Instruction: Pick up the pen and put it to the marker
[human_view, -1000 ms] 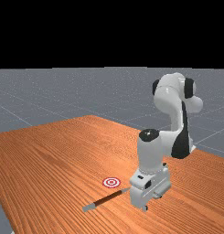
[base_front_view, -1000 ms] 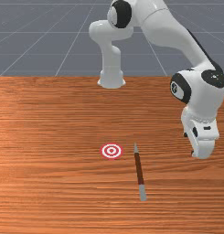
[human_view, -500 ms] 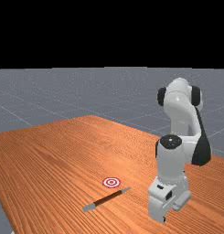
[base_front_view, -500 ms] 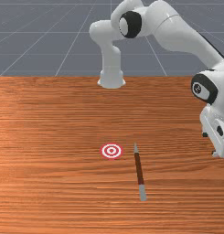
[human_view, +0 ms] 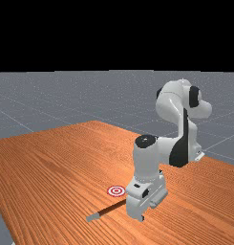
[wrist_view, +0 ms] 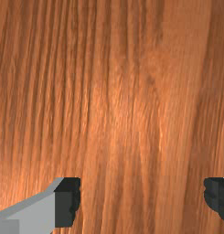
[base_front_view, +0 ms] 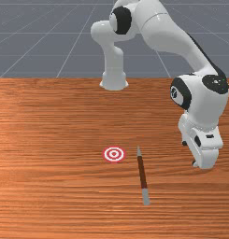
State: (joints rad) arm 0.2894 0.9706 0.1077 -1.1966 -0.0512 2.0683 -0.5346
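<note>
Front view: pen (base_front_view: pixel 142 172) flat on table (base_front_view: pixel 50 196), lower frame, right of middle, pointed end up-frame. Marker (base_front_view: pixel 114 154) near that tip, apart, to frame left. Hand (base_front_view: pixel 190 154) at frame right, clear of pen, released, fingers (wrist_view: pixel 67 201) spread wide.

Hand (base_front_view: pixel 201 141) pointed downward, fingers (wrist_view: pixel 66 203) wide apart

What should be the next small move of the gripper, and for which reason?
Probably a shift of the open gripper toward the front view's left, until it is over the pen. In that view the gripper hangs to the right of the pen, and in the wrist view wood lies below the spread fingers.
</note>
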